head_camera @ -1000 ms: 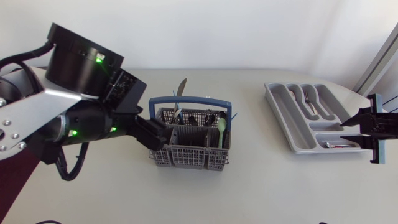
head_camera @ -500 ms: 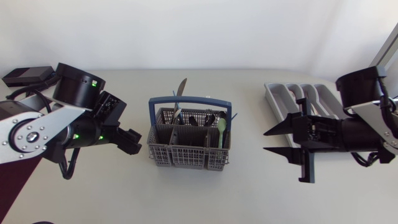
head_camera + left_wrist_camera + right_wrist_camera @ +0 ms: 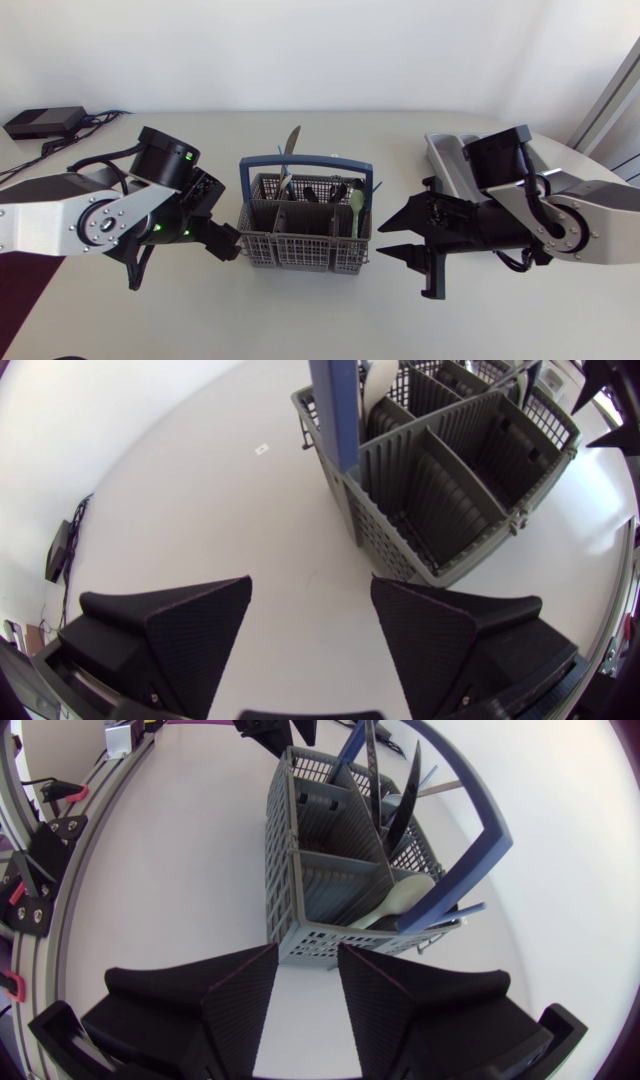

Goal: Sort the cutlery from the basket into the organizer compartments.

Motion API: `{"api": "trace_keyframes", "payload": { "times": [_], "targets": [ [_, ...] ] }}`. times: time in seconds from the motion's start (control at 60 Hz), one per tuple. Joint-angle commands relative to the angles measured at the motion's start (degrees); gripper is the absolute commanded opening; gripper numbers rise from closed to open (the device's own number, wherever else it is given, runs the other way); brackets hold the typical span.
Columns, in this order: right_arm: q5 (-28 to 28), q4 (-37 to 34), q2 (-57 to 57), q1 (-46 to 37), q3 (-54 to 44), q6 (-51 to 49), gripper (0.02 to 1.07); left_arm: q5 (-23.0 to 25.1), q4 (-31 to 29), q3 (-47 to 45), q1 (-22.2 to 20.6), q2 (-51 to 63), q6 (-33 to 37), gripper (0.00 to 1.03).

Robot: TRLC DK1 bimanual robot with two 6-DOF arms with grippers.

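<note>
The grey cutlery basket (image 3: 305, 240) with its blue handle (image 3: 305, 160) stands mid-table. A knife (image 3: 291, 143), a pale green spoon (image 3: 356, 205) and dark utensils (image 3: 320, 192) stick up from its far compartments. My left gripper (image 3: 228, 243) is low at the basket's left side, open and empty. In the left wrist view the basket (image 3: 450, 480) lies just ahead of the left gripper (image 3: 310, 582). My right gripper (image 3: 392, 238) stands open at the basket's right side, with the basket (image 3: 330, 870) and spoon (image 3: 395, 900) ahead of it (image 3: 307, 950). My right arm hides most of the grey organizer (image 3: 445, 150).
A black box (image 3: 40, 122) with cables lies at the table's far left edge. Bare tabletop runs along the front of the basket and between the basket and the organizer.
Both arms have come in toward the basket. The right gripper travelled left from the organizer to the basket's right side. The left gripper settled against its left side.
</note>
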Motion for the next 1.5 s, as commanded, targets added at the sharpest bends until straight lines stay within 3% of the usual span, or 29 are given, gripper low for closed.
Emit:
{"api": "trace_keyframes", "payload": {
  "times": [0.0, 0.55, 0.8, 1.05, 1.483],
  "targets": [
    [0.37, 1.44, 2.77, 0.16, 0.3, 2.31, 0.49, 0.53, 0.55, -0.23, -1.99, 1.26, 0.14, 0.82],
    [0.72, 7.5, 12.88, -9.86, 6.98, 3.01, 0.48, 0.45, -4.99, 1.17, -14.21, -0.67, -3.9, 0.82],
    [0.19, 5.83, 4.79, -11.44, 4.96, 4.68, 0.49, 0.45, -7.62, 2.49, -16.49, -2.96, -5.04, 0.83],
    [1.51, 4.69, -4.08, -5.37, 2.76, 9.25, 0.49, 0.45, -8.06, 1.79, -16.58, -6.65, -5.48, 0.83],
    [11.8, 13.13, 7.69, 5.17, 4.87, 20.5, 0.48, 0.36, -7.8, -0.23, -16.67, -8.58, -6.01, 0.83]
  ]
}}
